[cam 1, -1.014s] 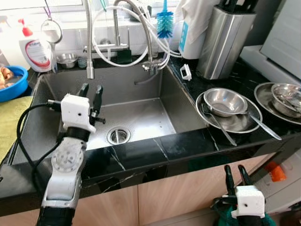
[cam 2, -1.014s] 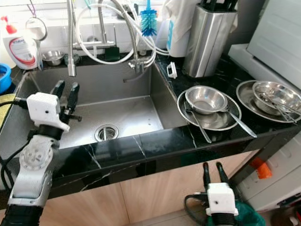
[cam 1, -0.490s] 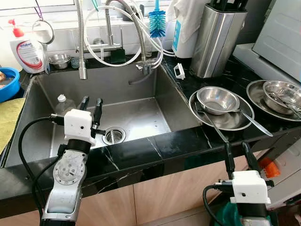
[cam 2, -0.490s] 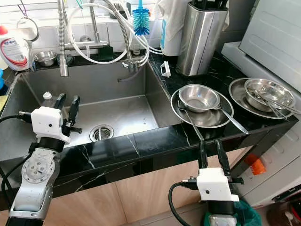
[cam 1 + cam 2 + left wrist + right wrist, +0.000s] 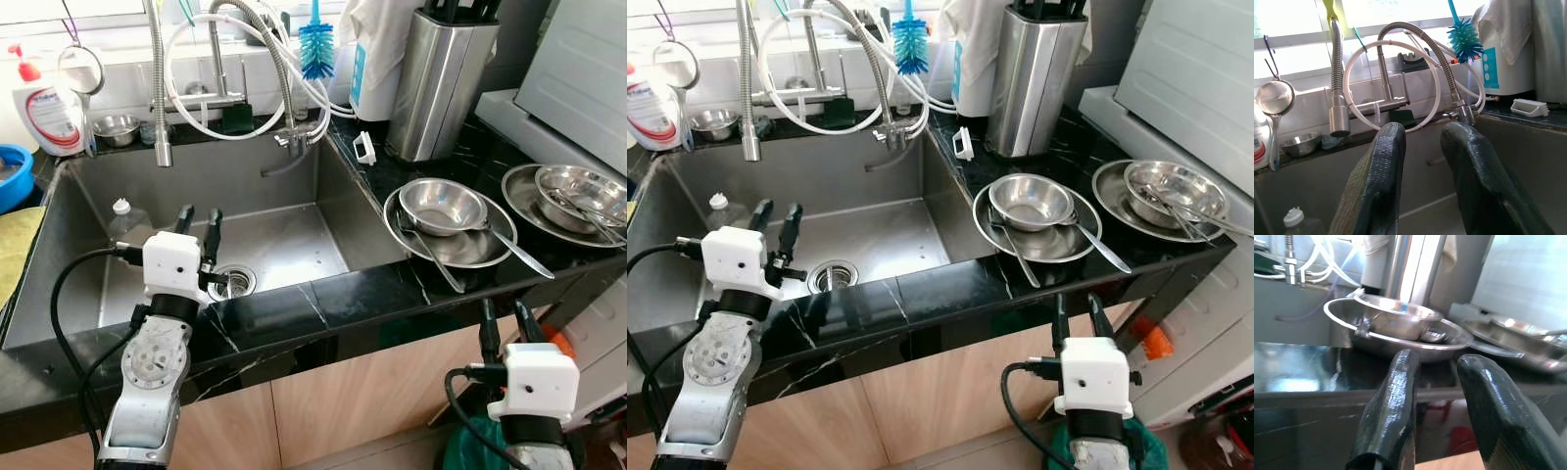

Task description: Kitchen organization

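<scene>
Sitting near the counter's front edge, right of the sink, a shiny steel bowl rests in a wider steel plate with two spoons leaning across its rim. A second plate with a bowl lies toward the right corner. The counter is black marble with white veins, wood cabinets beneath. The left end effector hangs over the sink's front, fingers spread and empty. The right end effector sits in front of the counter edge, fingers parted, empty.

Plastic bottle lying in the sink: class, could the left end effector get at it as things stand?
Probably yes. The left end effector hangs open over the sink, beside the plastic bottle, with nothing between them.
</scene>
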### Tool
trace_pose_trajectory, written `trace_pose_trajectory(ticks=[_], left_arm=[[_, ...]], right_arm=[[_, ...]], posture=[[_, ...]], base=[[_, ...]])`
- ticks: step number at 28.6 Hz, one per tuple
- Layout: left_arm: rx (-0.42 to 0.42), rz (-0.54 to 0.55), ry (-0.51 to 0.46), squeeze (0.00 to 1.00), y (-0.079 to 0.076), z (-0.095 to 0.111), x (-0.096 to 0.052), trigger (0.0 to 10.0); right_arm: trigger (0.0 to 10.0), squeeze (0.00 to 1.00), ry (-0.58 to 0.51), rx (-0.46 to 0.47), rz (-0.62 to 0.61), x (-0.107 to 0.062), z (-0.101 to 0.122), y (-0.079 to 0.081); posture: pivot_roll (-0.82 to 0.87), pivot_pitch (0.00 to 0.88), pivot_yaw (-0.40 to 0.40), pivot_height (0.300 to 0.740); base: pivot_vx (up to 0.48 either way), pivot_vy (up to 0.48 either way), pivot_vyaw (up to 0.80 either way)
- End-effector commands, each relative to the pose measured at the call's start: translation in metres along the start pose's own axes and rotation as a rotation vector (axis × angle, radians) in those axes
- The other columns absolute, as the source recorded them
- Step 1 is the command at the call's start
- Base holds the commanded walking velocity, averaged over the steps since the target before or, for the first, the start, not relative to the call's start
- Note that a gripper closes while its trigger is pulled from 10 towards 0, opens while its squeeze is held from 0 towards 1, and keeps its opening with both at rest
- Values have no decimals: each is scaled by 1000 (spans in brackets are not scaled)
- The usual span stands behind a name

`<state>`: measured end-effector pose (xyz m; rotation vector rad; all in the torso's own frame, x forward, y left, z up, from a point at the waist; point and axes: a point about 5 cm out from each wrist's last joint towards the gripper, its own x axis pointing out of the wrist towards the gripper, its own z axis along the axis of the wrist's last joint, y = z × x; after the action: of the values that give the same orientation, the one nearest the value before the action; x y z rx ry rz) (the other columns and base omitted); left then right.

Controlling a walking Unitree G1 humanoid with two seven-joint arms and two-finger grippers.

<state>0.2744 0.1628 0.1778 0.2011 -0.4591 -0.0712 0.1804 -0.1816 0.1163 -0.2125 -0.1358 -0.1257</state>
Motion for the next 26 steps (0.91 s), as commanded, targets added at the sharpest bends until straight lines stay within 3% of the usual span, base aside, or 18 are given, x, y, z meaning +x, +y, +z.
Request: trace_pose_trajectory(ticks=[1, 4, 7, 10, 13, 22, 26], left_arm=[[-1, -6, -15, 0, -2, 4, -2, 10000], [-1, -8, -11, 0, -2, 3, -3, 10000], [-2, -12, -8, 0, -3, 3, -3, 10000], [0, -15, -6, 0, -2, 3, -2, 10000], [4, -13, -2, 0, -1, 1, -2, 10000], [12, 4, 12, 0, 1, -2, 0, 10000], [12, 10, 14, 0, 1, -3, 2, 10000]], right_arm=[[10000, 0, 29, 110, 9, -2, -3, 5], [10000, 0, 61, 165, 10, -6, -9, 3], [10000, 0, 84, 208, 97, -12, -14, 5], [10000, 0, 91, 212, 124, -16, -14, 4], [10000, 0, 86, 105, 134, -24, -14, -6], [10000, 0, 76, 3, 200, -26, -14, -27], [10000, 0, 48, -103, 156, -17, -11, -56]], posture=[[-70, 0, -1, 740], [-68, 0, -1, 740], [-69, 0, -1, 740], [-72, 0, -1, 740], [-80, 0, -4, 740], [-97, 0, -8, 740], [-106, 0, -6, 740]], base=[[0, 0, 0], [0, 0, 0], [0, 0, 0], [0, 0, 0], [0, 0, 0], [0, 0, 0], [0, 0, 0]])
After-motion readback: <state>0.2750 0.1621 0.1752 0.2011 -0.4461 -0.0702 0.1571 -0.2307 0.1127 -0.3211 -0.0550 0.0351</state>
